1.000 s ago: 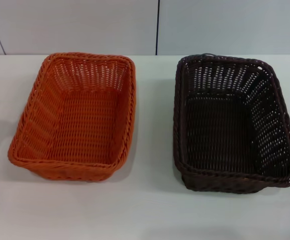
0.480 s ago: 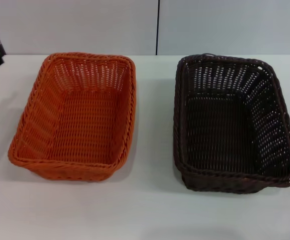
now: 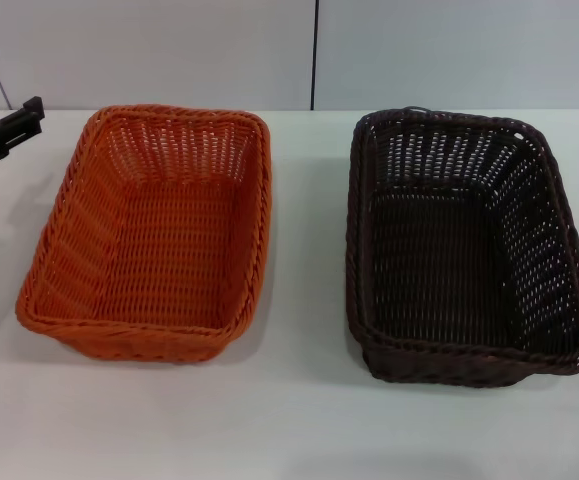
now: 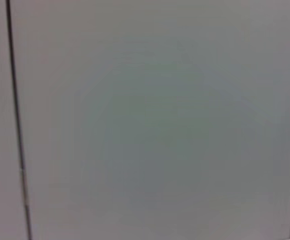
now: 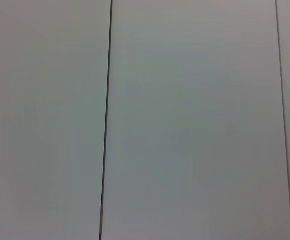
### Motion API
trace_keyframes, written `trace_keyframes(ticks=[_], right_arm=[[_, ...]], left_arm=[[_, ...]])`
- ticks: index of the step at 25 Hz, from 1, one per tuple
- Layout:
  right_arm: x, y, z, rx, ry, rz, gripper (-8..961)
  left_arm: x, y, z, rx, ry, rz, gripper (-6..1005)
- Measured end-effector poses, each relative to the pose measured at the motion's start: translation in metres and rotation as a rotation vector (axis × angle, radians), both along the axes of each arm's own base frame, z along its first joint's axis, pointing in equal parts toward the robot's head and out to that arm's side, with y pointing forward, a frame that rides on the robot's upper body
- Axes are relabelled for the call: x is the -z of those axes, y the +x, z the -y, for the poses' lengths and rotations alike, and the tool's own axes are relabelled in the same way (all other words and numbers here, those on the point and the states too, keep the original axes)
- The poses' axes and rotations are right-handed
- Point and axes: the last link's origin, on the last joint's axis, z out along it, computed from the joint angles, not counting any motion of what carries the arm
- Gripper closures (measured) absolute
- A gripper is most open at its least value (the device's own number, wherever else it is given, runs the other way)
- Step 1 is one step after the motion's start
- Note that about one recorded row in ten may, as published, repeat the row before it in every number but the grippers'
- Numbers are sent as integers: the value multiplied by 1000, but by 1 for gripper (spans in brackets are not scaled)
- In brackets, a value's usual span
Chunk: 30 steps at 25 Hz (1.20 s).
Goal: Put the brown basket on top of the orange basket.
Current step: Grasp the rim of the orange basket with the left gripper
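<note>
The orange basket (image 3: 149, 235) stands on the left of the white table, open side up and empty. The brown basket (image 3: 464, 250) stands to its right, also upright and empty, with a gap of table between them. My left gripper (image 3: 5, 108) comes in at the far left edge of the head view, above the table and just left of the orange basket's far corner. Its two dark fingers stand apart and hold nothing. My right gripper is out of view. Both wrist views show only a plain wall with dark seams.
The white table (image 3: 299, 420) has bare surface in front of both baskets and between them. A pale wall with a dark vertical seam (image 3: 315, 55) stands behind the table.
My left gripper has come further into the head view from the left edge, moving right toward the orange basket's far corner. The baskets have not moved.
</note>
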Motion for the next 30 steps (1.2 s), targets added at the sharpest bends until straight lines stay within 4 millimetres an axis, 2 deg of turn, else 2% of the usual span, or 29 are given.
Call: trace_keyframes(ticks=[4,9,15,17,18,20,22,24,27,30], right_arm=[[1,0,0,2,-5,-1,129],[1,1,0,8,-12,-2,130],[3,1,-4,9,-25,-7,130],[4,2,-5,11,-31,-9,130],[4,1,-4,5,-32,-7,130],[4,0,-2,2,-32,-2,130],[4,3,1,5,-43,15,130],[4,8,2,26,-63,32,130],[2,13,0,39,-78,51,129],[-2,9,-9,18,-69,63,129]], left_arm=[[1,-3,-6,-18,74,-70,199],[4,-17,-16,-71,156,-87,201],[7,-17,-19,19,223,-131,202],[8,-17,-16,78,256,-91,202],[11,-15,-7,171,309,-51,202],[14,-15,-2,204,331,-39,203],[24,-18,8,248,359,-64,203],[43,-18,18,278,357,-123,203],[63,-17,31,289,398,-190,204],[67,-17,40,219,470,-168,204]])
